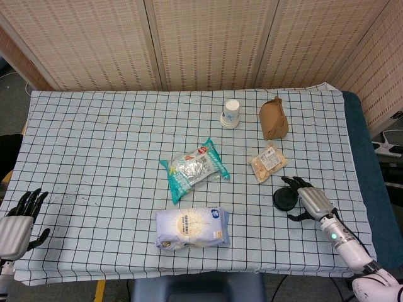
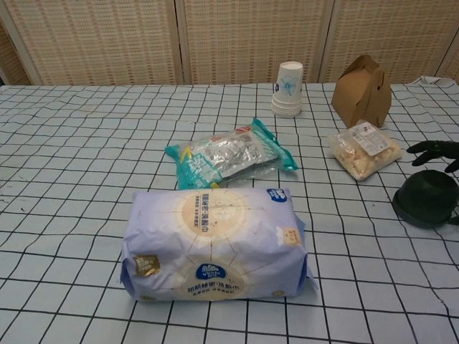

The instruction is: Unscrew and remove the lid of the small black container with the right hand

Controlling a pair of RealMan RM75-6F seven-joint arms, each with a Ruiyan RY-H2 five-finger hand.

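Note:
The small black container [image 1: 284, 199] [image 2: 426, 198] sits with its lid on, at the right side of the checked tablecloth. My right hand [image 1: 306, 197] hovers just to its right, fingers spread and reaching over the container's far edge; only its dark fingertips [image 2: 433, 149] enter the chest view. It holds nothing. My left hand [image 1: 17, 221] hangs open at the table's near left corner, away from everything.
A pale blue wipes pack [image 1: 191, 228] lies near the front edge. A teal snack bag [image 1: 192, 168] lies mid-table. A clear cookie packet [image 1: 269, 162], a brown paper box [image 1: 273, 118] and stacked paper cups [image 1: 230, 114] stand behind the container. The table's right edge [image 1: 356, 170] is close.

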